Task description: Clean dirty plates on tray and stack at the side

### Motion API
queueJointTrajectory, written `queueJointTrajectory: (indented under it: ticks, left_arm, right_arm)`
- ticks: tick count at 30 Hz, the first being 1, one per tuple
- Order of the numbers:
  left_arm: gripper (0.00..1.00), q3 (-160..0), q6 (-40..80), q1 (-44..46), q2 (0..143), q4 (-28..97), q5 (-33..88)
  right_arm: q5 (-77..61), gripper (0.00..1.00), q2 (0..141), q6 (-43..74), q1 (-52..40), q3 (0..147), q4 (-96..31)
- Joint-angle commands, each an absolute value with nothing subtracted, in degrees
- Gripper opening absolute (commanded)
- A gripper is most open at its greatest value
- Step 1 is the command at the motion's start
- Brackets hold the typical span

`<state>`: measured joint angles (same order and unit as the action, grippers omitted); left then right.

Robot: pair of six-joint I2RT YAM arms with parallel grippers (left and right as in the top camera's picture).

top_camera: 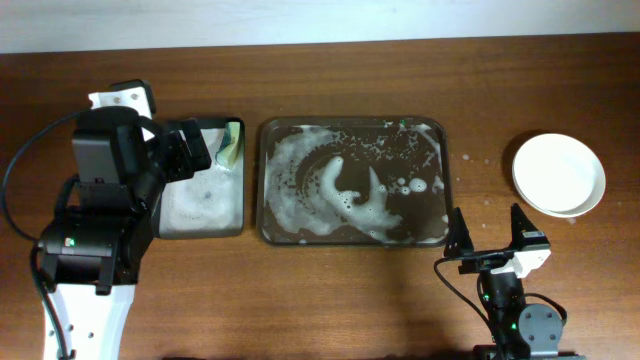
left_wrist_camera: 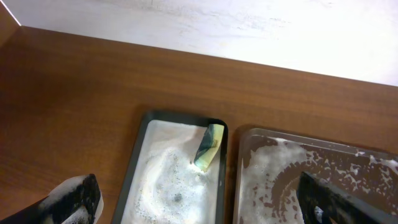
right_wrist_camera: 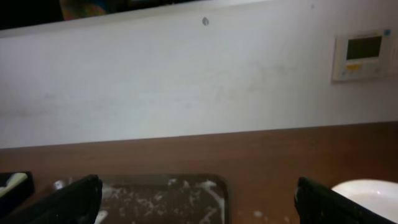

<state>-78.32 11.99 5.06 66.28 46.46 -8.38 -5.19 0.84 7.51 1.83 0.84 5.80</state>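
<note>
The wide dark tray (top_camera: 428,212) lies mid-table, streaked with white foam, with no plate on it. It also shows in the left wrist view as the tray (left_wrist_camera: 249,144) and in the right wrist view as the tray (right_wrist_camera: 163,194). White plates (top_camera: 558,175) sit together on the bare table at the far right; their edge shows as the plates (right_wrist_camera: 368,190). How many there are cannot be told. My left gripper (top_camera: 200,150) hangs open over the narrow foamy tray, nothing between its fingers (left_wrist_camera: 76,199). Open and empty too, my right gripper (top_camera: 487,230) moves above the table near the front edge, right of the wide tray's front corner.
A narrower dark tray (top_camera: 241,190) full of foam lies just left of the wide one, a green-yellow sponge (top_camera: 230,148) leaning in its far right corner, seen as the sponge (left_wrist_camera: 209,147). Water drops dot the wood between wide tray and plates. A white wall backs the table.
</note>
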Motion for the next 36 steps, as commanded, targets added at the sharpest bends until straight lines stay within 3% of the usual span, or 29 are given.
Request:
queueJointTrajectory:
  ticks: [1, 36]
  left_arm:
    - [0.99, -79.0, 12.1, 5.0, 66.7, 46.4, -8.2]
    - [0.99, -79.0, 12.1, 5.0, 66.6, 47.3, -9.1]
  right_arm:
    - [-3.9, 0.98, 0.2, 7.7, 1.8, 0.3, -0.2]
    - [-4.7, 0.98, 0.3, 7.7, 1.8, 0.3, -4.1]
